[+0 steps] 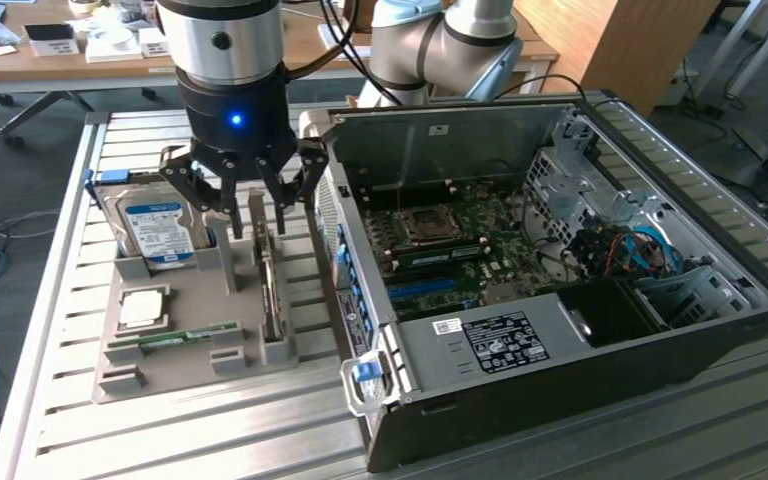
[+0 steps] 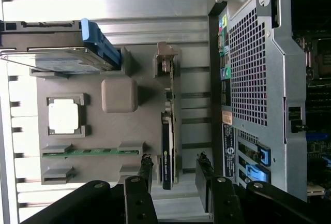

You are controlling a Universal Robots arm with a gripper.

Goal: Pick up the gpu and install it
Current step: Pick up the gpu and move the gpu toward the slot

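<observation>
Exterior view first: the pincer (image 1: 261, 215) hangs over a grey tray (image 1: 177, 375) that sits on the slatted metal worktop (image 1: 64, 440), just beside the open PC case (image 1: 704, 330). Its jaws are spread wide and there's nothing in them. The gpu (image 1: 268, 275) stands on its edge in a slot on the side of the tray nearest the case, right under the pincer. Whether a finger touches the card's top edge, I honestly can't tell from here. The tray also holds a hard drive (image 1: 157, 228) with a blue label, standing upright towards the exterior view's left, plus a CPU chip (image 1: 141, 307) lying flat and a RAM stick (image 1: 171, 338) just in front of it. Inside the case you can see the motherboard (image 1: 471, 250) and the power supply (image 1: 491, 345) with its sticker.

Wrist view: looking straight down, the two black fingers (image 2: 146, 175) of the pincer (image 2: 175, 175) stand well apart. The gpu (image 2: 168, 131) runs edge-on along its slot, and its near end lines up in the gap between them, closer to one finger than the other. Same tray (image 2: 124, 131), with the hard drive (image 2: 57, 53), the CPU chip (image 2: 63, 116) and the RAM stick (image 2: 90, 152). The perforated back of the PC case (image 2: 253, 89) is right alongside the tray.
</observation>
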